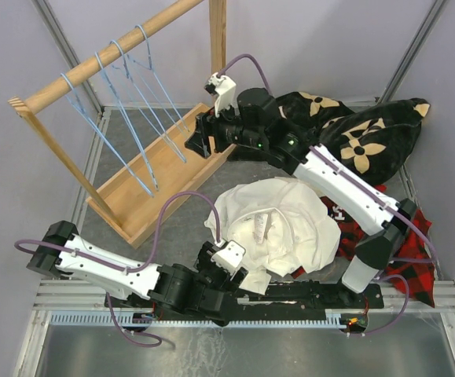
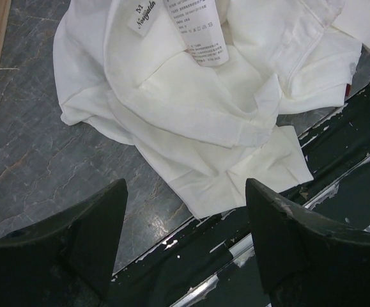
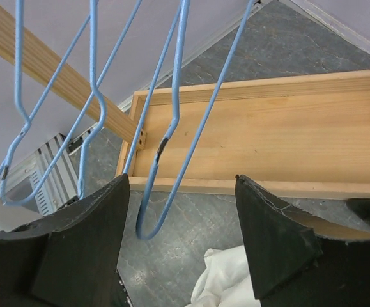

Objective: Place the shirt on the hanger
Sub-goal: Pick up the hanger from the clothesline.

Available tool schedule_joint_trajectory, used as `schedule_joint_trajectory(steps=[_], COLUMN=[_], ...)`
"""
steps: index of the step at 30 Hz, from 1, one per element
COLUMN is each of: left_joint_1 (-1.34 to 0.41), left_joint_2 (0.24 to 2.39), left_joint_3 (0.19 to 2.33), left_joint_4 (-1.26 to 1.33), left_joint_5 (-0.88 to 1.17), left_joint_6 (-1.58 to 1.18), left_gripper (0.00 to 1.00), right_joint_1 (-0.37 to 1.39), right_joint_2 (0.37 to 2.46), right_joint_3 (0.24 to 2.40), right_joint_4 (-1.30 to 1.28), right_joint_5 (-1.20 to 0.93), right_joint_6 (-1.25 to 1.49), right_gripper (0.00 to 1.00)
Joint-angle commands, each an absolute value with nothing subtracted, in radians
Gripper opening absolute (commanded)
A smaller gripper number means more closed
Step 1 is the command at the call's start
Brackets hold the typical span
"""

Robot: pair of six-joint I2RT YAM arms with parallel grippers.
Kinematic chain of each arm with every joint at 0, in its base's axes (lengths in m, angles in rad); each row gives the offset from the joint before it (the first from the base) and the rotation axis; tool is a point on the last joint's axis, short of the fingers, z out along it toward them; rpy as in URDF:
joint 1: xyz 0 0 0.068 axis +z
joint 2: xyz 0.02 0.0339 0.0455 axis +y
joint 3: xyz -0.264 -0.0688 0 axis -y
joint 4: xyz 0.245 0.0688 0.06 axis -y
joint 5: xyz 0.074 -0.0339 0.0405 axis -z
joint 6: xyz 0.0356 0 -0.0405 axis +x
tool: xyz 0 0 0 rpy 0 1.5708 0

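Creased cloth shirt (image 2: 204, 115), wire hanger (image 3: 172, 128)

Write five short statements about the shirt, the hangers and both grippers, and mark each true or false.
1. The shirt lies crumpled on the table, on no hanger. True.
2. The left gripper is shut on the shirt. False: it is open and holds nothing, with the shirt's edge just ahead.
3. The right gripper is open and faces the hangers. True.
4. The hangers lie flat on the table. False: they hang from the wooden rod.
5. The black flowered blanket covers the shirt. False: it lies beyond the shirt, at the far right.
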State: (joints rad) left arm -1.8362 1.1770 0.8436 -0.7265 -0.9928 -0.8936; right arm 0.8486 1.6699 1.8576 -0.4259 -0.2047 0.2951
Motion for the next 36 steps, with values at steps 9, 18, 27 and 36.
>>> schedule_joint_trajectory(steps=[9, 18, 27, 36], left_joint_1=[-1.842, -1.842, -1.842, -1.841], left_joint_2=[1.027, 0.942, 0.920, 0.929], left_joint_3=[0.787, 0.742, 0.800, 0.816], left_joint_4=[-0.738, -0.736, -0.768, -0.770], left_joint_5=[-1.019, -1.021, -1.063, -1.072], left_joint_6=[-1.023, -1.051, -1.005, -1.003], left_gripper=[0.81, 0.80, 0.79, 0.80], right_joint_1=[0.874, 0.874, 0.874, 0.874], right_joint_2=[1.838, 1.847, 1.725, 1.619], right_joint_3=[2.123, 2.178, 2.125, 2.045], right_joint_4=[-0.499, -0.545, -0.481, -0.408], right_joint_5=[-0.125, -0.074, 0.019, 0.136], right_joint_6=[0.102, 0.030, -0.029, -0.066], right_gripper=[0.48, 0.07, 0.00, 0.00])
